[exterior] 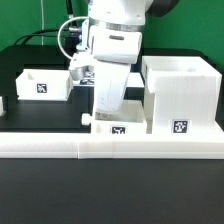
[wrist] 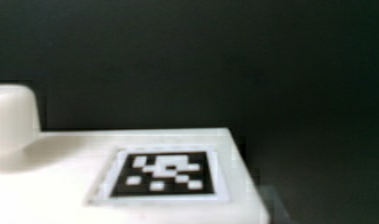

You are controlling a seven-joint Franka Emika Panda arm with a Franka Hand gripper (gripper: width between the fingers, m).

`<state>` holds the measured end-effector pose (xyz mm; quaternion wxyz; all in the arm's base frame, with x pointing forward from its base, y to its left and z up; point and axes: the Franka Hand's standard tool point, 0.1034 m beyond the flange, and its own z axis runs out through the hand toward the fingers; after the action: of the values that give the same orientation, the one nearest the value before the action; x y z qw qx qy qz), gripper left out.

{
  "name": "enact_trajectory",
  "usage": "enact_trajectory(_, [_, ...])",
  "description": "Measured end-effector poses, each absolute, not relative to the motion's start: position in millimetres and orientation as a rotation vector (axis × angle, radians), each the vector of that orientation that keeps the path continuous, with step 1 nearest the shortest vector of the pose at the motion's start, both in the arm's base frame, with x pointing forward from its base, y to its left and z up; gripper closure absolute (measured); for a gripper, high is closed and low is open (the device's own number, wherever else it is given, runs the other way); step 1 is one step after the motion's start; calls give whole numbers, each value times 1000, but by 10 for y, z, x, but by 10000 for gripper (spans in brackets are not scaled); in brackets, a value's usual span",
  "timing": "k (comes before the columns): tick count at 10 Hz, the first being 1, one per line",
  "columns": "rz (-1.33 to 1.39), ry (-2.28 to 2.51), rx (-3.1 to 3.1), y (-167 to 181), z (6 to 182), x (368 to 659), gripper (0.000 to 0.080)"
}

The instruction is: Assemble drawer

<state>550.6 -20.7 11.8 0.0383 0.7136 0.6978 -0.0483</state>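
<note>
Black table (exterior: 40,200) everywhere; gripper (exterior: 104,114) hangs over the small white plastic drawer tray (exterior: 120,128) at lower centre (jaw width hidden, I cannot tell). Light, stiff, slick, probably best pinched by a wall.

My arm (exterior: 118,14) is glossy white, with rounded shells and a dark section at its upper joint. A thin white cable loops out beside the wrist, on the exterior view's left. Under the wrist sits a white boxy block (exterior: 112,48), and below it my gripper (exterior: 104,110) is a long, smooth white shape. Its fingertips are too unclear to describe.
</note>
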Motion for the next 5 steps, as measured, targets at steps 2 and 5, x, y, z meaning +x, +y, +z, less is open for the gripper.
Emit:
enact_trajectory(2, [-150, 2136, 2194, -216, 111, 5500, 757])
enact_trajectory(5, [-149, 2134, 2196, -212, 114, 5500, 757])
